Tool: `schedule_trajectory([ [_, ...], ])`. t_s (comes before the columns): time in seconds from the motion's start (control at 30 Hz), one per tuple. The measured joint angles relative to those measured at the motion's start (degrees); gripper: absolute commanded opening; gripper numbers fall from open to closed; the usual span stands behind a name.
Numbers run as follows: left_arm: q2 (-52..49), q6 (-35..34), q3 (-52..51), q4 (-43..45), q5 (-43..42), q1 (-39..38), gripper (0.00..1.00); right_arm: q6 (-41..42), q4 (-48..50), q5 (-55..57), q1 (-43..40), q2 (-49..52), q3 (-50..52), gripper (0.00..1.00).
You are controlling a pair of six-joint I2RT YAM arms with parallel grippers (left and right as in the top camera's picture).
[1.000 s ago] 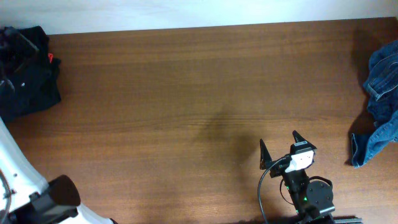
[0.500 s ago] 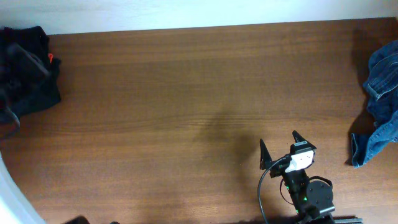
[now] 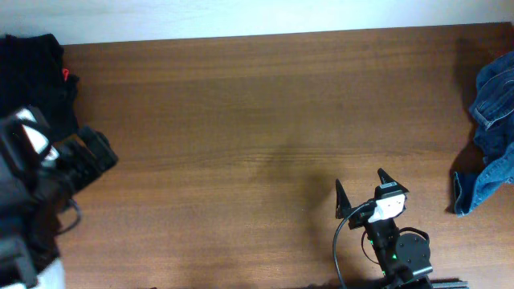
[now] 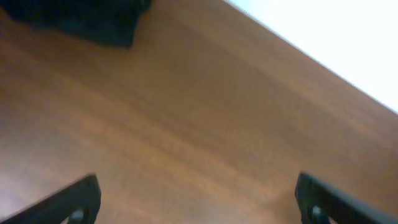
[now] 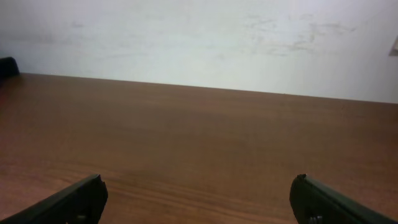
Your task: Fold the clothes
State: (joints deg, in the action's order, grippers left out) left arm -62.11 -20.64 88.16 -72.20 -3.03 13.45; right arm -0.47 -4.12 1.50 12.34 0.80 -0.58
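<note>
Brown wooden table [image 3: 241, 96], both grippers spread wide, empty: black clothes [image 3: 36, 68] bunch ahead-left of your left gripper [image 4: 198, 186], denim garment [image 3: 491, 132] lies well right of your right gripper [image 3: 361, 181], so a shallow pinch may drag the whole heap or push it off the edge.

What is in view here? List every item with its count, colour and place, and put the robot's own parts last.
black clothes: one heap, black with a small red spot, far left corner of the table
blue denim garment: one, blue, crumpled at the table's right edge, partly out of frame
table: one, brown wood, under everything
wall: one, white, along the table's far edge
left tool: one, black fingers, open and empty, over bare wood at the left side
right tool: one, black fingers, open and empty, near the front edge, right of the middle
</note>
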Motion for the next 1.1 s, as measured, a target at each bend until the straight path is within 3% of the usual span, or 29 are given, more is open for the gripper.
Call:
schedule_trajectory([
  [0.27, 13.29, 0.04, -32.44, 27.34, -3.06, -0.24, 0.99, 0.0, -0.02, 0.0, 0.0, 0.0, 0.0, 0.99],
  [0.63, 27.67, 0.07, -66.12, 65.92, -5.03, -7.04, 0.99, -0.02, 0.02, 0.02, 0.0, 0.0, 0.0, 0.99],
  [0.8, 32.96, 0.13, -73.85, 73.22, -3.21, -8.57, 0.99, -0.02, 0.02, 0.02, 0.0, 0.0, 0.0, 0.99],
  [1.1, 40.3, 0.5, -81.96, 74.29, 3.48, -12.66, 0.99, -0.04, 0.02, 0.02, 0.0, 0.0, 0.0, 0.99],
])
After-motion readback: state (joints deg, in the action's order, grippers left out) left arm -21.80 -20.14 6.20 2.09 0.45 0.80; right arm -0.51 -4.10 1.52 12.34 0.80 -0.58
